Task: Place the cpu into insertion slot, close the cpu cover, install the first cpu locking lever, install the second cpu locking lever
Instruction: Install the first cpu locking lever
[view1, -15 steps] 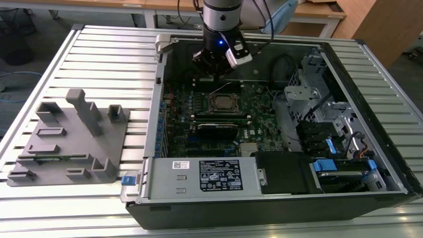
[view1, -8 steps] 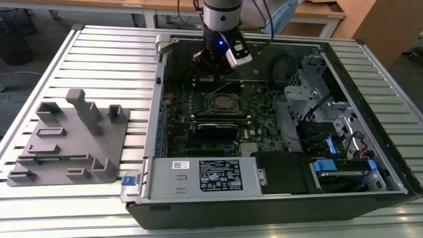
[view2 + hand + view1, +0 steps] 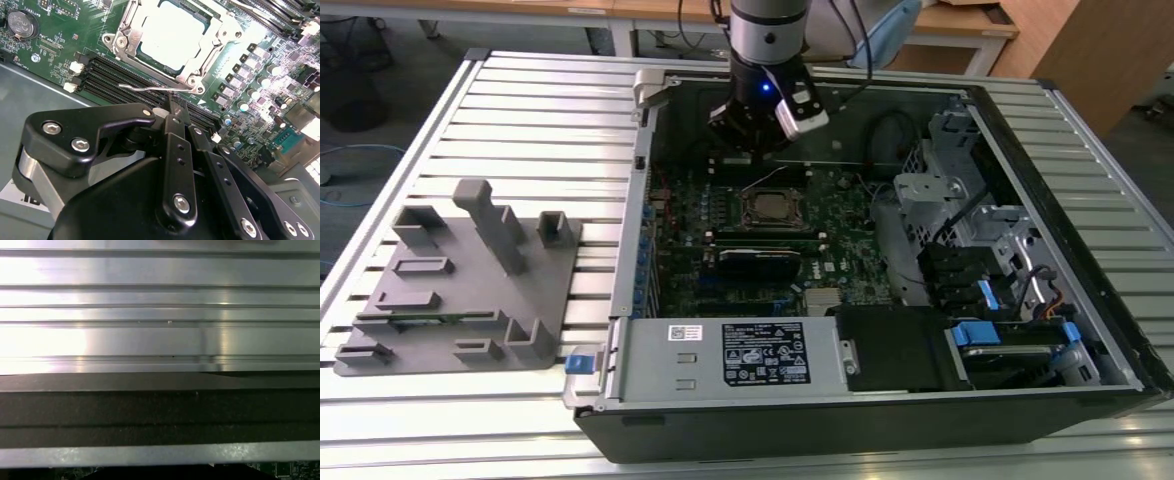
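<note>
- My jaws are drawn shut with nothing broad between them. In the second wrist view their tips sit right at the thin wire locking lever (image 3: 145,88). I cannot tell whether they pinch it or only touch it.
- The cpu (image 3: 170,30) lies just beyond my tips, seated flat in the insertion slot (image 3: 774,208). Its pale top shows through the cut-out of the cpu cover (image 3: 125,40), which lies down over it.
- I judge the seating and the cover to be done, so the step in hand is a lever. This one stands off the socket frame and is not tucked under its catch. Whether it is the first or the second lever I cannot say.
- To do this well I should bear on the wire near its free end and press it down before swinging it in under the hook. Going sideways too early would likely let the springy wire skip off my tips.
- Contact should be square and the force modest, because the wire is thin and would bend or slip easily.
- The long black memory slots (image 3: 110,75) run directly under the lever and my tips. A slip downward could scrape them, so my travel should be short.
- In the exterior view I hang inside the open computer case (image 3: 854,430), with the socket below and a little ahead of me.
- The grey fixture (image 3: 467,280) rests on the desk (image 3: 520,110), well apart from me and outside the case.
</note>
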Motion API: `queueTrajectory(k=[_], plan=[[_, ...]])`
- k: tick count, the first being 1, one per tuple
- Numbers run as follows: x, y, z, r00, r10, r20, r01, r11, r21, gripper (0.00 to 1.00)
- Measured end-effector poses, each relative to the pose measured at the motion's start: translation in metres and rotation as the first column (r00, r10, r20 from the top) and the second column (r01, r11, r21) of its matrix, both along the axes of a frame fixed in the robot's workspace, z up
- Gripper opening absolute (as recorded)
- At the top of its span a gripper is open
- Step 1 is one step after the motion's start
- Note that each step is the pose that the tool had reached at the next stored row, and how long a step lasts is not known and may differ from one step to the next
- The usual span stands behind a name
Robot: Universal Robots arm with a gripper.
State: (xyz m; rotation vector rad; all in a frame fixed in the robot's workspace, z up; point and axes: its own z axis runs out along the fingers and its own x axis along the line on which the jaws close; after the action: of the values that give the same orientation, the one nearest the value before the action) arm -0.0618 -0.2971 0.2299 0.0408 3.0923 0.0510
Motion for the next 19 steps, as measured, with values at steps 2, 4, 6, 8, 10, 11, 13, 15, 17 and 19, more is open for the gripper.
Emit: queueTrajectory(k=[2, 4, 6, 8, 10, 11, 13, 15, 17, 19], plan=[[0.0, 0.0, -0.0006, 1.0, 0.0, -0.0002, 0.0, 1.0, -0.0003, 0.1], [0.0, 0.0, -0.0015, 1.0, 0.0, -0.0002, 0.0, 1.0, -0.0003, 0.1], [0.0, 0.0, -0.0026, 1.0, 0.0, -0.0002, 0.0, 1.0, -0.0004, 0.1], [0.0, 0.0, -0.0037, 1.0, 0.0, -0.0002, 0.0, 1.0, -0.0004, 0.1], [0.0, -0.0001, -0.0038, 1.0, 0.0, -0.0004, 0.0, 1.0, -0.0006, 0.1], [0.0, -0.0001, -0.0038, 1.0, 0.0, -0.0004, 0.0, 1.0, -0.0006, 0.1], [0.0, 0.0, -0.0057, 1.0, 0.0, -0.0002, 0.0, 1.0, -0.0004, 0.1], [0.0, 0.0, -0.0057, 1.0, 0.0, -0.0002, 0.0, 1.0, -0.0004, 0.1], [0.0, 0.0, -0.0057, 1.0, 0.0, -0.0002, 0.0, 1.0, -0.0004, 0.1], [0.0, 0.0, -0.0057, 1.0, 0.0, -0.0003, 0.0, 1.0, -0.0004, 0.1]])
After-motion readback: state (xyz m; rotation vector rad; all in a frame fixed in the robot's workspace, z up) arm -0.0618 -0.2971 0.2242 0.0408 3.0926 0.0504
